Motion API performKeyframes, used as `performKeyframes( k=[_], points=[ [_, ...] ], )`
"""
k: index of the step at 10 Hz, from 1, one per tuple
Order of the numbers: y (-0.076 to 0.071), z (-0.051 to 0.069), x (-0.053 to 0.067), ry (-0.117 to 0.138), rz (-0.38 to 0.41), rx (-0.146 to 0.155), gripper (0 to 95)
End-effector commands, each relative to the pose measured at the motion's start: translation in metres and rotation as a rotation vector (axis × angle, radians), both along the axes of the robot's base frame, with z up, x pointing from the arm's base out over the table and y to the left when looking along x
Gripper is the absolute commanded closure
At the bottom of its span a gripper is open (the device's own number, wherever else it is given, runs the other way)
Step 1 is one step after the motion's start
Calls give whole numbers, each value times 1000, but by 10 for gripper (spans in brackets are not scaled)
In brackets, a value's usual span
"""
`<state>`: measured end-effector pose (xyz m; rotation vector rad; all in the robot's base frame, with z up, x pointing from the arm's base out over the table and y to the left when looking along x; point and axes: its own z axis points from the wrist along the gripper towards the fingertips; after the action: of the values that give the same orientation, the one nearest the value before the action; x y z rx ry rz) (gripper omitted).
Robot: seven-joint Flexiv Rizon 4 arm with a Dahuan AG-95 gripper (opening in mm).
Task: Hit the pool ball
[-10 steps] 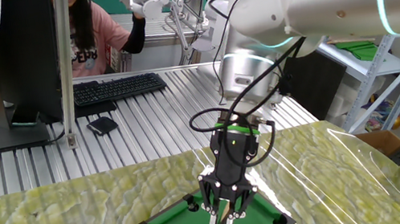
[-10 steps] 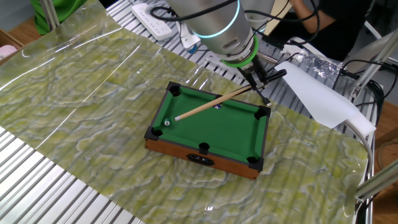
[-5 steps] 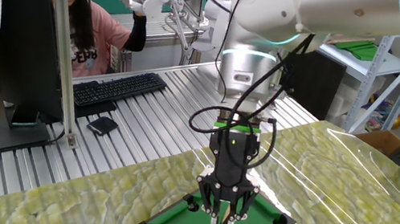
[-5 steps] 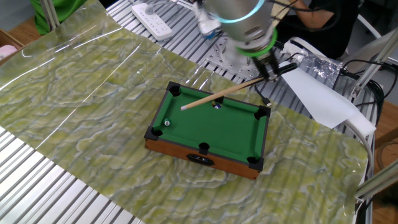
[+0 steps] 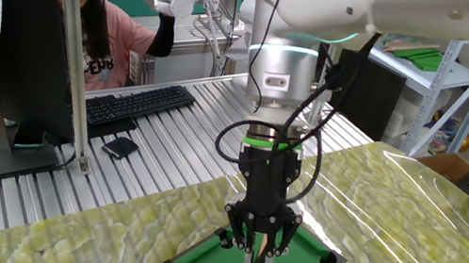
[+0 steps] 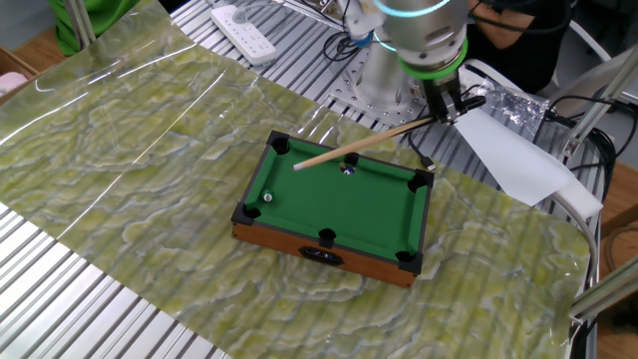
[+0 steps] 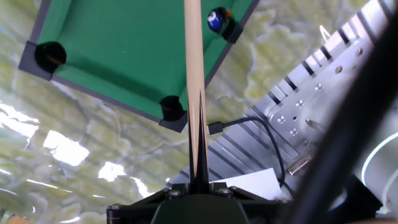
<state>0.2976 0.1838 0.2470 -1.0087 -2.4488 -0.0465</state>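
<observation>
One miniature pool table [image 6: 374, 214] with green felt and a wooden frame sits on the marbled green mat of the worktop [image 6: 130, 140], toward the edge where the robot base is bolted. Six black pocket fittings show in the other fixed view: four at the corners and one in the middle of each long side.

One wooden cue stick [image 6: 349, 151] is pinched in the tool [image 6: 451, 104], whose jaws are pressed against its thick end. The stick slants down from the tool, which hangs beyond the table's far long rail, over that rail, with its tip above the felt near the far left corner pocket. In the hand view the same cue stick [image 7: 193, 81] runs straight up the middle of the frame from the tool's body at the bottom edge.

Three balls can be counted. One small pale ball [image 6: 267, 197] lies on the felt close to the left short rail, well apart from the cue tip. One dark blue ball [image 6: 348, 170], with another ball beside it, rests against the far long rail by its middle pocket, just under the cue's shaft; the hand view shows it [image 7: 216, 19] right beside that pocket. No green ball can be made out against the felt.

In the one fixed view the tool [image 5: 261, 246] hangs over the table with the stick running down between its fingers.
</observation>
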Motion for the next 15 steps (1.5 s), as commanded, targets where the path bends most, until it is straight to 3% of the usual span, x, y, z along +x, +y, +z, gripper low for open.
performKeyframes(
  k=[1, 3, 5, 11, 15],
  points=[
    [-1, 1, 1, -10, -5, -32, 950],
    [-2, 1, 2, -53, -158, -98, 950],
    [-4, 0, 3, -70, -257, -126, 950],
    [-10, -3, 6, -87, -489, -165, 950],
    [-12, -6, 7, -93, -510, -161, 950]
  ],
)
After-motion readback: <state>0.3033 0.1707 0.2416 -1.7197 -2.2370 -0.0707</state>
